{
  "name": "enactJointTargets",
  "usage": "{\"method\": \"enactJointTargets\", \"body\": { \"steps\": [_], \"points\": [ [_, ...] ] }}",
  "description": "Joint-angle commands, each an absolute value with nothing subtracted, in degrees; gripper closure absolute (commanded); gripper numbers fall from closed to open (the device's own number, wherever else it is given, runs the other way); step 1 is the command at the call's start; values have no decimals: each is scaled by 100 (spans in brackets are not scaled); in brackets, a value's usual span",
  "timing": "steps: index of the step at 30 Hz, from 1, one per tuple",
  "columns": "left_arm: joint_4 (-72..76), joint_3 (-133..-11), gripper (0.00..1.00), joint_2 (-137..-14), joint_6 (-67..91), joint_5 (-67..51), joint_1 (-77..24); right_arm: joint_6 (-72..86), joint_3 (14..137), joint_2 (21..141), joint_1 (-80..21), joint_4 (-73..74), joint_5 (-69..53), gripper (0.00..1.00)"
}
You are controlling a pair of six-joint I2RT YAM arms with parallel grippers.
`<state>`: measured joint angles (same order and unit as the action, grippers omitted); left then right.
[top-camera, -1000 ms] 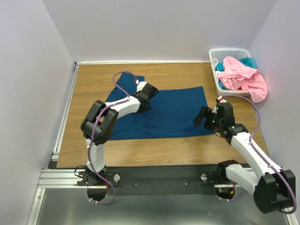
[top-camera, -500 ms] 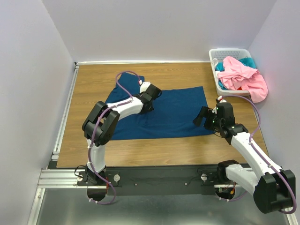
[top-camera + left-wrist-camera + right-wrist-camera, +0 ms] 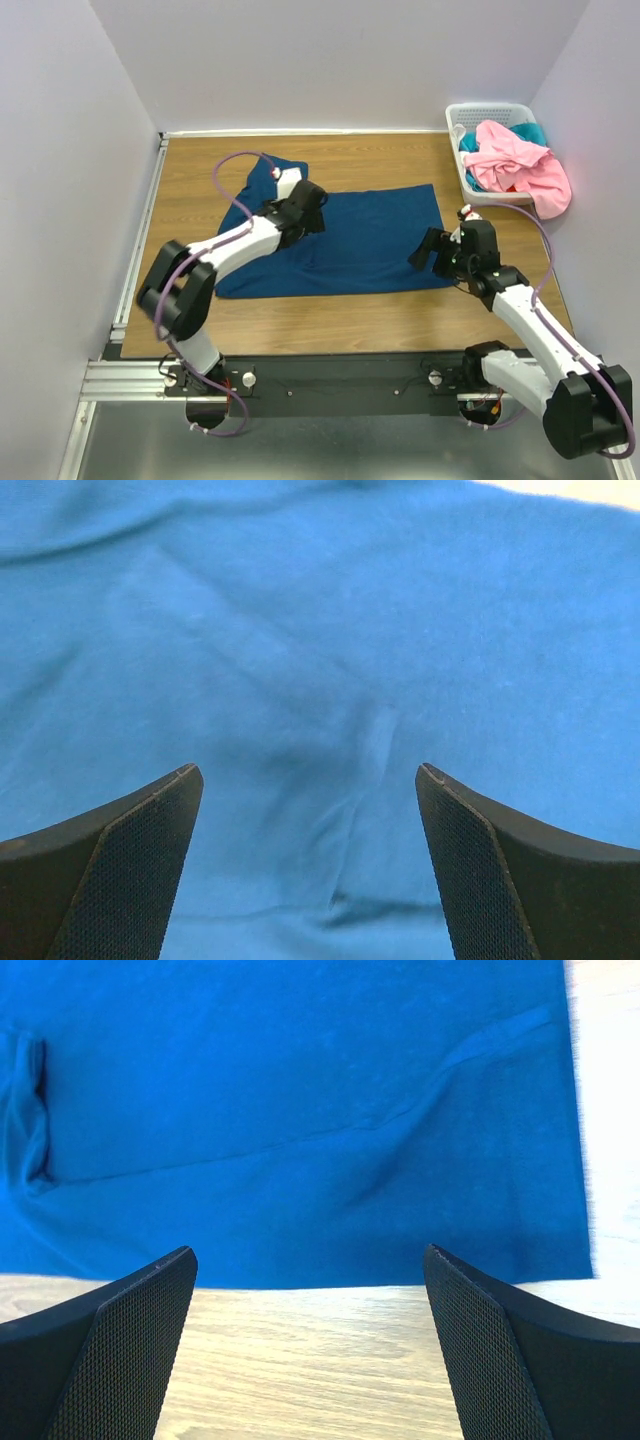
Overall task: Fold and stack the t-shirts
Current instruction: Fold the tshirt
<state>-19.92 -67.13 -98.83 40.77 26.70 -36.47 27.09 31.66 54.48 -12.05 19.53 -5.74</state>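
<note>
folding: navy t-shirt [image 3: 360, 240] spread on desk [image 3: 200, 170]
left hand [image 3: 307, 770]: apart, over cloth, empty
right hand [image 3: 310, 1255]: apart, near-right hem
risk: pinching one layer may drag the fold crooked

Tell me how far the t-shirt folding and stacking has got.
Done: the dark blue cloth t-shirt lies spread on the wooden table, no stack started. In hand: nothing gripped; the left pincer hangs open over the shirt, the right pincer open at its near edge. Left: folding it, then the pink t-shirt and the bright teal t-shirt heaped in the white slatted plastic basket.
</note>
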Motion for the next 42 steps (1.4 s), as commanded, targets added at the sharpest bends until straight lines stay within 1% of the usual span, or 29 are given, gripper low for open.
{"method": "enactJointTargets", "body": {
  "steps": [1,4,6,10,12,17,23,28,32,42],
  "points": [
    [-1416,-5996,5,-9036,4403,2655,-3428,2838,3058,5650,-1686,1600,-520,0],
    [-916,-5442,4,-8676,4473,2418,-3226,2927,3286,6186,-2230,1451,-142,0],
    [-704,-5090,4,-8569,4448,2199,-2954,3058,3470,6634,-2346,1249,-105,0],
    [-422,-4650,4,-8552,4447,1846,-2524,3225,3726,7373,-2355,1055,-36,0],
    [-273,-4422,4,-8543,4447,1714,-2365,3269,3919,7706,-2355,985,463,0],
    [-202,-4132,4,-8508,4412,1652,-2119,3331,4218,8085,-2329,1037,1158,0],
    [-193,-3938,4,-8534,4456,1608,-1995,3462,4184,8533,-2127,1063,1055,0],
    [-360,-3876,4,-8552,4509,1608,-1934,3489,4035,8613,-2109,1098,1029,0],
    [-860,-3806,4,-8430,4675,1565,-1934,3481,3806,8324,-2109,1160,687,0],
    [-1389,-3235,3,-8007,5045,1301,-1942,3419,3446,7480,-2109,1573,483,0]
  ]
}}
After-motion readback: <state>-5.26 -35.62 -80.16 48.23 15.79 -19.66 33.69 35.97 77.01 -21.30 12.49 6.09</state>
